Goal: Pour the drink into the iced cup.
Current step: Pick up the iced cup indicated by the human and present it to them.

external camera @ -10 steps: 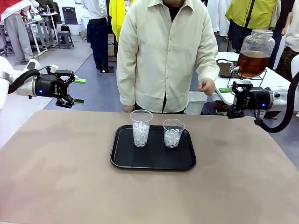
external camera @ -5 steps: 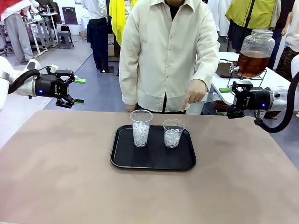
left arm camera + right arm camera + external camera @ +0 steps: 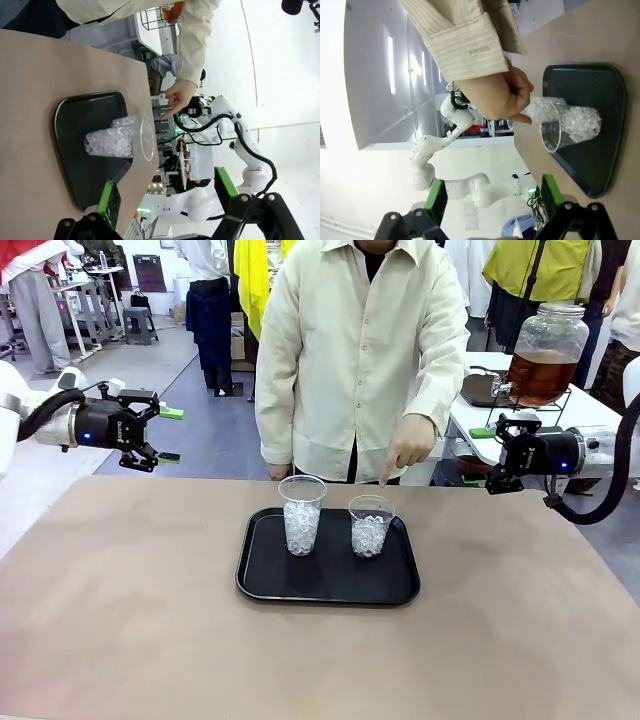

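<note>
Selection step: person's hand (image 3: 410, 448) points at the iced cup (image 3: 371, 526) by the tray's (image 3: 330, 582) right edge. Left gripper (image 3: 170, 434) and right gripper (image 3: 487, 458) both apart, empty. Next, probably: fetch the drink (image 3: 540, 378).

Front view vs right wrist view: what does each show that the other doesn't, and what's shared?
Front, not right wrist: the drink, amber, in its glass dispenser jar on a white table behind the robot's right side.

Right wrist, not front: a white wall with lit strips, behind the person's arm.

Both: the black tray, the taller iced cup and the shorter iced cup standing on it, the person's hand pointing down over the shorter iced cup, and the right gripper, open and holding nothing.
</note>
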Action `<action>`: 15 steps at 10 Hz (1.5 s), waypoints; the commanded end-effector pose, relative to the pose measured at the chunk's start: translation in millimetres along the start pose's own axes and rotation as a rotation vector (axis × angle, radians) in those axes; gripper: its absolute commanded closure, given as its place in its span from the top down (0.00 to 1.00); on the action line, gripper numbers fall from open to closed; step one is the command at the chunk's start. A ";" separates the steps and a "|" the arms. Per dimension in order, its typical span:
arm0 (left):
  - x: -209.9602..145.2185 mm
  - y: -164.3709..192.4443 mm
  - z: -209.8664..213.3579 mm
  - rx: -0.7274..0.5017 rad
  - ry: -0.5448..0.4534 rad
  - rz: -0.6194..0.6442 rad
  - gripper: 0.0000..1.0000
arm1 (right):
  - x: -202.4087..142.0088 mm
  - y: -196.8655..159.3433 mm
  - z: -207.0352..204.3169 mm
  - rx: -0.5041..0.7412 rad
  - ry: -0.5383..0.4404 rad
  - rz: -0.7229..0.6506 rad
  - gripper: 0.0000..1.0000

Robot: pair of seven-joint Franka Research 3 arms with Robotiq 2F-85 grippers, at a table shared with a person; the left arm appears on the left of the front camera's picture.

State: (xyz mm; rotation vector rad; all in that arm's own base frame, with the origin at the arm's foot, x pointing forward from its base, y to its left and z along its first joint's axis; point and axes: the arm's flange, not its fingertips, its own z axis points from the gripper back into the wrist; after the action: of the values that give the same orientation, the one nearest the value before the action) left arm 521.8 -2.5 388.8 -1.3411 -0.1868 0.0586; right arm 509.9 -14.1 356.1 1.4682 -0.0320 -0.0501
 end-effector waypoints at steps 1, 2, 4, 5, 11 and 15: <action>-0.2 -1.4 0.8 0.002 -0.004 -0.003 1.00 | -1.5 1.6 0.2 0.002 -0.006 0.008 1.00; -0.2 -1.4 0.8 0.002 -0.004 -0.003 1.00 | -1.5 1.6 0.2 0.002 -0.006 0.008 1.00; -0.2 -1.4 0.8 0.002 -0.004 -0.003 1.00 | -1.5 1.6 0.2 0.002 -0.006 0.008 1.00; -0.2 -1.4 0.8 0.002 -0.004 -0.003 1.00 | 0.0 0.0 0.0 0.000 0.000 0.000 1.00; -0.2 -1.4 0.8 0.002 -0.004 -0.003 1.00 | -20.3 -13.5 -2.4 -0.005 -0.054 0.610 1.00; -0.2 -1.4 0.8 0.002 -0.004 -0.003 1.00 | -18.9 -22.8 -10.5 -0.054 -0.048 0.721 1.00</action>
State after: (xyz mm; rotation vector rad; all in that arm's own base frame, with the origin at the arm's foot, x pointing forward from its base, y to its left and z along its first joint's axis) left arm 521.8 -2.5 388.7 -1.3411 -0.1867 0.0587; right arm 492.5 -9.6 331.1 1.3382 -0.6015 0.5173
